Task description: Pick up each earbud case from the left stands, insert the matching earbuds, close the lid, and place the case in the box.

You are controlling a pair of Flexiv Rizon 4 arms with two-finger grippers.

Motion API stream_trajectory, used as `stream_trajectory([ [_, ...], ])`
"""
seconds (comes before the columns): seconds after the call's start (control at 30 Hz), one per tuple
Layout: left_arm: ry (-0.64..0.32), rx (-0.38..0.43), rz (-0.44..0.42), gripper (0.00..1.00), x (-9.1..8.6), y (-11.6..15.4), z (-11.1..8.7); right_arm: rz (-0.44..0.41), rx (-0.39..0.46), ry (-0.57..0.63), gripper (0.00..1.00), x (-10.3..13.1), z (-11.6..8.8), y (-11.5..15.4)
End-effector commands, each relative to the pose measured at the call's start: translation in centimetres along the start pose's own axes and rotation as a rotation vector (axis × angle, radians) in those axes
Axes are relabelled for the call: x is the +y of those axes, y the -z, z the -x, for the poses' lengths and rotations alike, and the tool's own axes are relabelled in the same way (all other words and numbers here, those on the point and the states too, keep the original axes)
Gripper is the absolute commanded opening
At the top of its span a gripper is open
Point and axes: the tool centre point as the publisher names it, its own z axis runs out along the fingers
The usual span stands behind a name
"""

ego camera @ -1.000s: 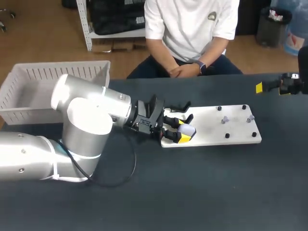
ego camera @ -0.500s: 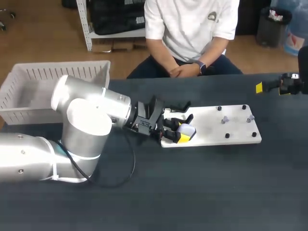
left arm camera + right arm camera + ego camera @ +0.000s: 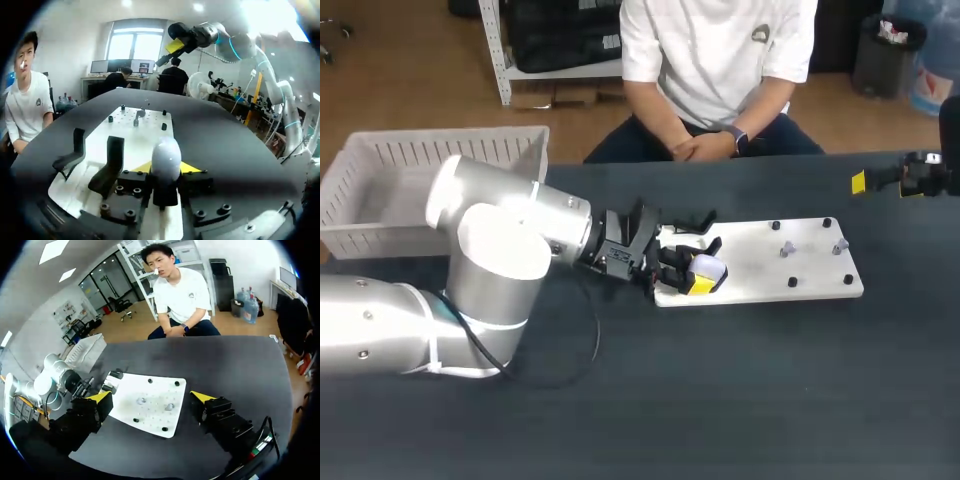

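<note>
As the left arm point(image 3: 510, 225) lies low across the dark tabletop point(image 3: 720, 400) from the left: the left jaws grip a pale lavender earbud case point(image 3: 708, 268), a yellow tip pressed against each side of it.
Earbud case: at the left end of the white board point(image 3: 810, 262), standing upright between the tips in the left wrist view point(image 3: 166, 156). Whether it rests on a stand or hangs clear of one cannot be told.
Stands: two black stands point(image 3: 698, 222) on the same end of the board, just to the far side of the case.
Earbuds: two small pale earbuds point(image 3: 786, 250) toward the board's right end, lying apart from each other among four black pegs point(image 3: 792, 283).
Right arm: at the far right edge of the tabletop point(image 3: 923, 178), well apart from the board. The right jaws are spread wide with nothing held.
Box: a white slatted box point(image 3: 380, 180) at the far left corner, well apart from the board.
Cable: a black cable point(image 3: 592, 345) loops on the tabletop beside the left arm.
</note>
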Motion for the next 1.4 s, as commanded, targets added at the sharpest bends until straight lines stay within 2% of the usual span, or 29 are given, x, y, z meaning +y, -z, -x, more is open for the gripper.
stream_trajectory([
  [0.03, -0.014, -0.017, 0.012, 0.0, -0.3, 1.1, 0.9, 0.004, 0.001, 0.001, 1.0, -0.1, 0.0, -0.1],
  [0.33, -0.065, -0.046, 0.045, 0.0, -1.0, 3.9, 4.3, 0.004, 0.001, 0.001, 1.0, -0.1, 0.0, -0.1],
  [0.57, -0.162, -0.059, 0.023, 0.0, -1.5, 3.9, 7.2, 0.004, 0.001, 0.001, 1.0, -0.1, 0.0, -0.1],
  [0.87, -0.166, -0.08, 0.072, 0.0, 0.6, 3.1, 10.1, 0.046, 0.061, 0.106, 1.0, 4.9, -0.5, -1.2],
  [1.03, -0.183, -0.088, 0.076, 0.0, 1.5, 1.9, 11.6, 0.077, 0.06, 0.14, 1.0, 7.5, -1.2, -1.6],
  [1.2, -0.214, -0.085, 0.063, 0.0, 2.0, 0.7, 12.9, 0.111, 0.082, 0.163, 1.0, 9.3, -1.9, -1.9],
  [1.4, -0.224, -0.083, 0.051, 0.0, 2.2, -0.3, 13.5, 0.138, 0.088, 0.164, 1.0, 10.6, -2.7, -2.2],
])
